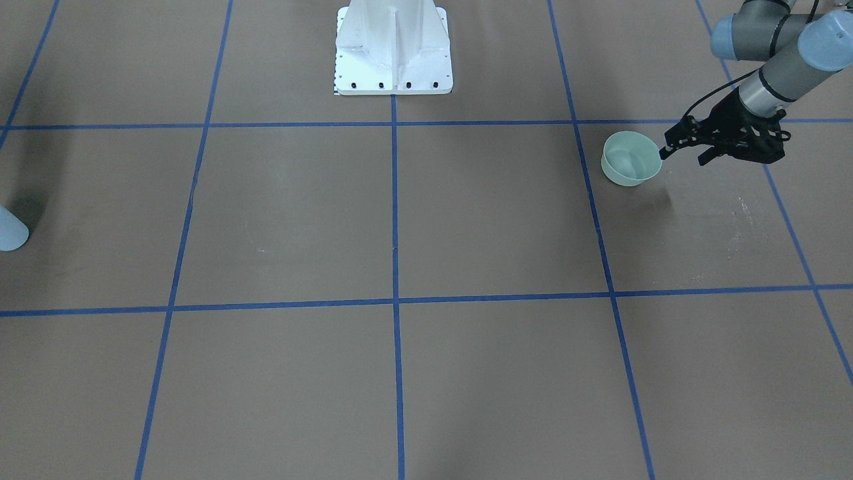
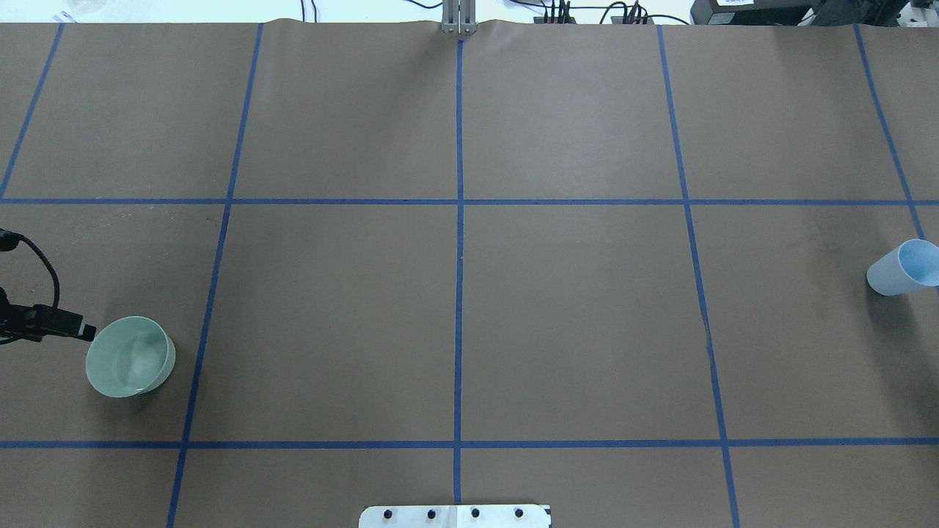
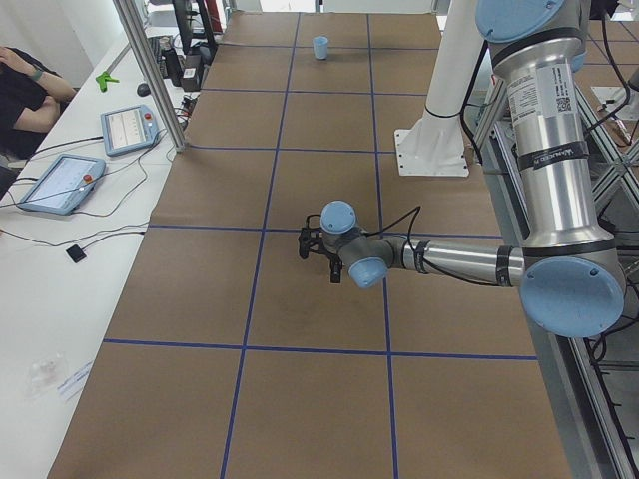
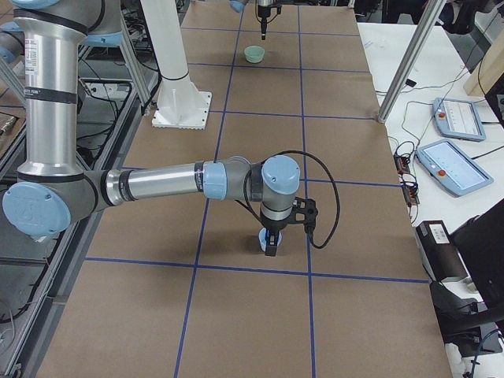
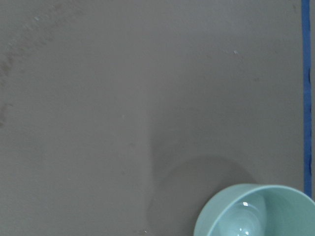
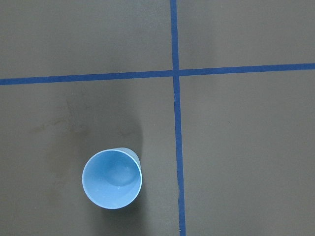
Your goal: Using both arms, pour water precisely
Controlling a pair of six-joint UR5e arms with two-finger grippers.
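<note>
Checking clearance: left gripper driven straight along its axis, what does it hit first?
Probably the mint-green bowl, at its rim: the left gripper points down over that edge. Maybe the brown paper beside it; depth unclear.

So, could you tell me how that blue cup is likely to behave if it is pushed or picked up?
The blue cup stands upright and tapers to a narrower base, so a push near the rim would probably tip it. It looks like thin plastic, so it is probably light, and a hard squeeze might flex it.

Even overhead light casts soft shadows beside the green bowl [image 1: 630, 160] and blue cup [image 2: 899, 270]; views mostly sharp
</note>
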